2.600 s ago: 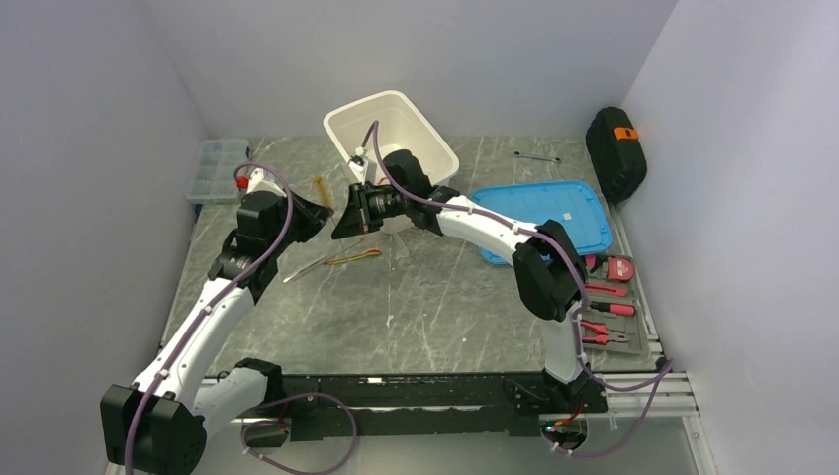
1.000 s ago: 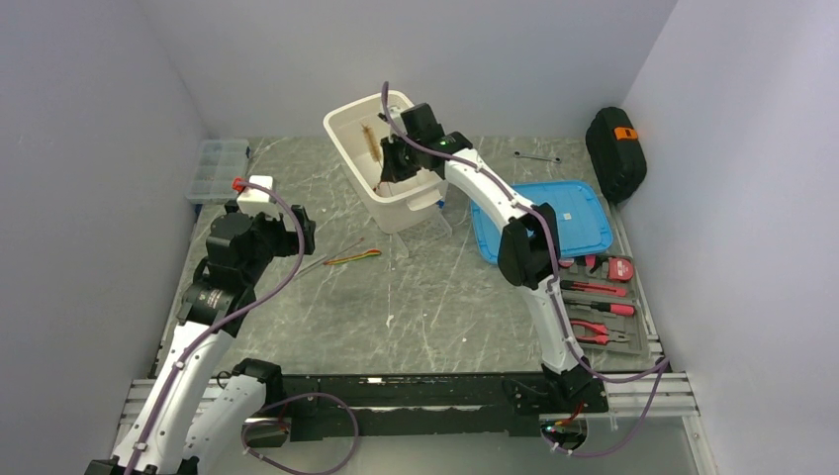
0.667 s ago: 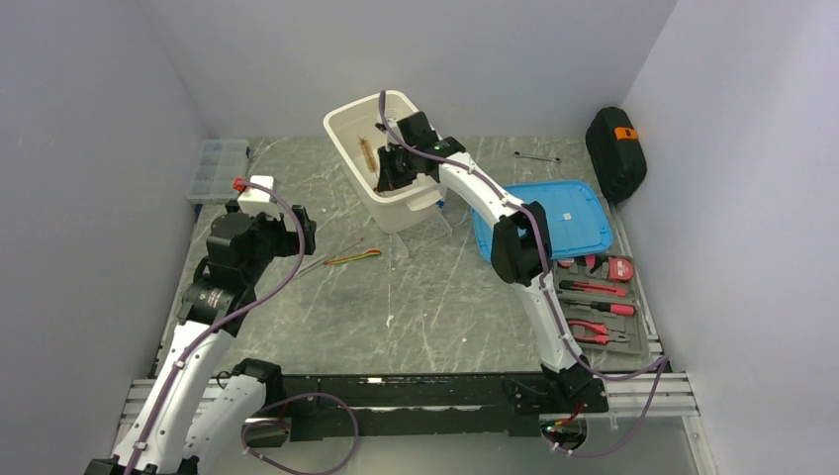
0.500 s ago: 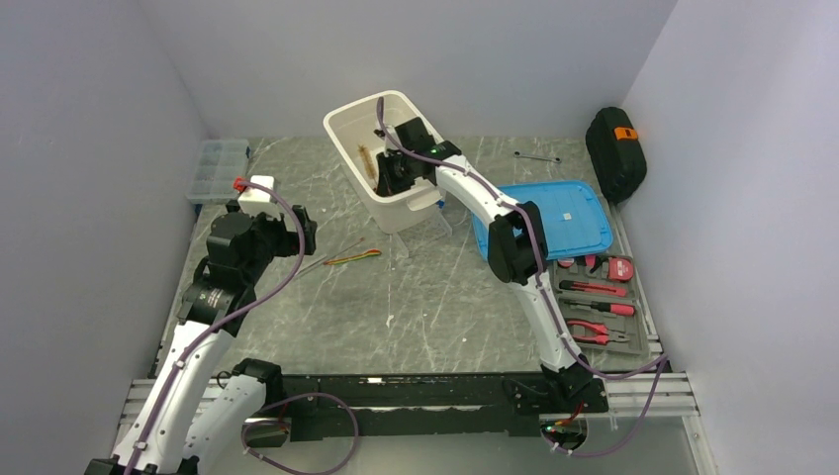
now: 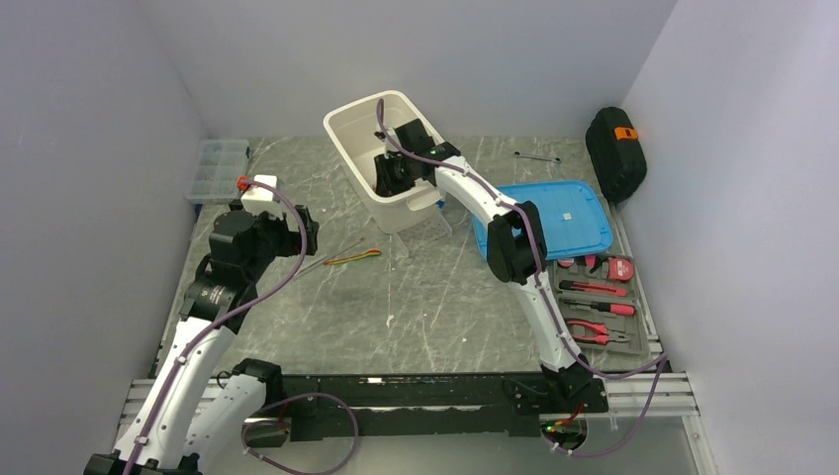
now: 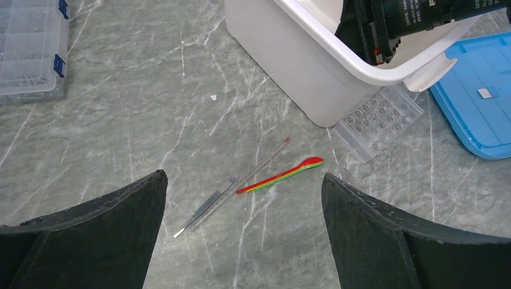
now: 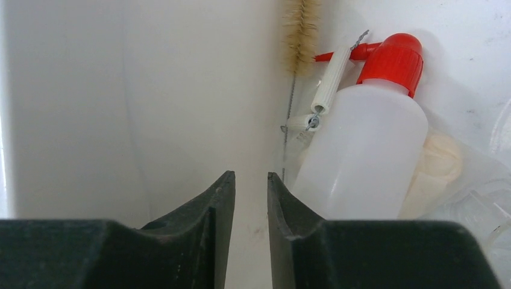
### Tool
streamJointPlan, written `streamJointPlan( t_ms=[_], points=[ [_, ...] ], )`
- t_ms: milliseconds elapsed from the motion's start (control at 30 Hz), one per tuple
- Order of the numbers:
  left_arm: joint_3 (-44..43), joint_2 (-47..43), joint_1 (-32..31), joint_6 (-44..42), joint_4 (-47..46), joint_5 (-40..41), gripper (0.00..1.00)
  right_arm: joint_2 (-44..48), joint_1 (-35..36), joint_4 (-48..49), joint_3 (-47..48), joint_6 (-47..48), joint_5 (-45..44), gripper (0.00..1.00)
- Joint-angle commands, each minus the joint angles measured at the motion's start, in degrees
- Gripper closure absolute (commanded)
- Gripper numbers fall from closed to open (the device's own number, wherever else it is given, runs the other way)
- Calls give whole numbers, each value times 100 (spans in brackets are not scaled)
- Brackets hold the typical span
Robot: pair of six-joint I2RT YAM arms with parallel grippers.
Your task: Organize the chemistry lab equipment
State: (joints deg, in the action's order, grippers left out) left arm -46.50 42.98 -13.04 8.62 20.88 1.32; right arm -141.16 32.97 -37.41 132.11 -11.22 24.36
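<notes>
My right gripper (image 5: 388,176) reaches down into the white bin (image 5: 341,134). Its jaws (image 7: 250,174) stand open by a narrow gap with nothing between them. Beyond the fingers, the wire brush (image 7: 295,33) lies against the bin wall beside the squeeze bottle (image 7: 361,156) with its red nozzle, the metal triangle (image 7: 328,84) and a white pad (image 7: 440,168). My left gripper (image 5: 302,230) hangs wide open (image 6: 243,176) high over the table, above metal tongs (image 6: 205,208), a thin rod (image 6: 253,171) and a rainbow spoon (image 6: 283,174). The clear tube rack (image 6: 379,117) leans at the bin's foot.
A clear organizer box (image 5: 218,168) sits at the far left, a blue lid (image 5: 554,213) right of the bin. A tray of red-handled tools (image 5: 604,307) lies along the right edge, a black case (image 5: 615,148) and a small wrench (image 5: 536,156) at the back right.
My right gripper sank lower into the bin with the brush, then its jaws parted and the brush dropped out of them. The left arm shifted aside and opened its jaws wide.
</notes>
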Motion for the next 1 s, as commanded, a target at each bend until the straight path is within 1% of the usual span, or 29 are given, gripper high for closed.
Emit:
streamJointPlan(
  t_ms=[0,200,367,467,600,733,767,833,900,967],
  points=[
    [-42,6,21,-76,-142,-80,1,260,-3,126,193,-29,-101,69],
    [-31,88,21,-114,-139,-115,1,578,-3,179,96,28,-247,58],
    [-92,378,100,-179,-75,-374,1,1213,-1,389,-236,122,-419,50],
    [-208,728,215,-244,71,-439,1,1748,-2,608,-632,172,-536,46],
    [-399,1454,422,-324,355,-447,1,2761,-11,1198,-1590,162,-676,42],
    [-700,2307,451,-503,895,-12,1,3784,-89,1928,-2853,-3,-669,40],
    [-763,2552,459,-530,1050,121,2,4035,-120,2101,-3181,-52,-645,40],
    [-881,3025,460,-537,1269,223,8,4477,-221,2388,-3742,-145,-569,39],
    [-991,3437,464,-549,1373,237,15,4881,-351,2625,-4367,-217,-491,38],
    [-1052,3780,467,-559,1449,285,21,5251,-471,2802,-4801,-273,-432,38]
  ],
)
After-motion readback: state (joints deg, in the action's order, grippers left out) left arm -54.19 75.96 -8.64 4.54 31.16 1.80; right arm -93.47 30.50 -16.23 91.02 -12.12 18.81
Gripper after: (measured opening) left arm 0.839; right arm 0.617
